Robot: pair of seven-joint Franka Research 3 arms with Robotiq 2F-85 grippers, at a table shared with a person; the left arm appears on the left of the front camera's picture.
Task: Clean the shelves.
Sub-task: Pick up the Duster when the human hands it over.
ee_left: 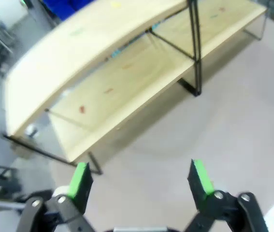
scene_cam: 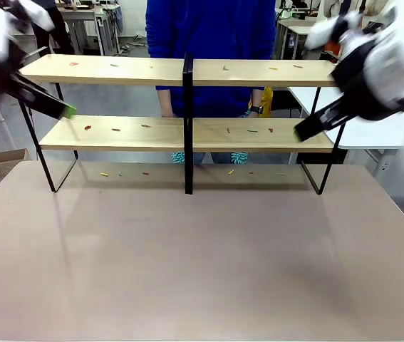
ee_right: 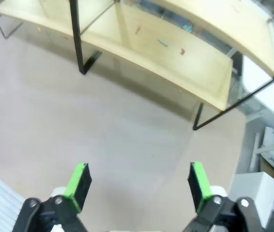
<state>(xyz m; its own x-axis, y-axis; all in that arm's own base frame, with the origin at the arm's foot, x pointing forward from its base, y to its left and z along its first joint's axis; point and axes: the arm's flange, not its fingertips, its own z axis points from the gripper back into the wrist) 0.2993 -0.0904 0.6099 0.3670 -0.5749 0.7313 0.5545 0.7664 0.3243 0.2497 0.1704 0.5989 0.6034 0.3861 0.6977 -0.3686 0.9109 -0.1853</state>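
You find the shelves at 12 o'clock on the surface, standing upright; small coloured scraps lie on both boards; the left gripper hangs at 10 o'clock by the shelves' left end, fingers spread and empty; the right gripper hangs at 2 o'clock by the right end, likewise spread and empty; a person in blue stands behind.
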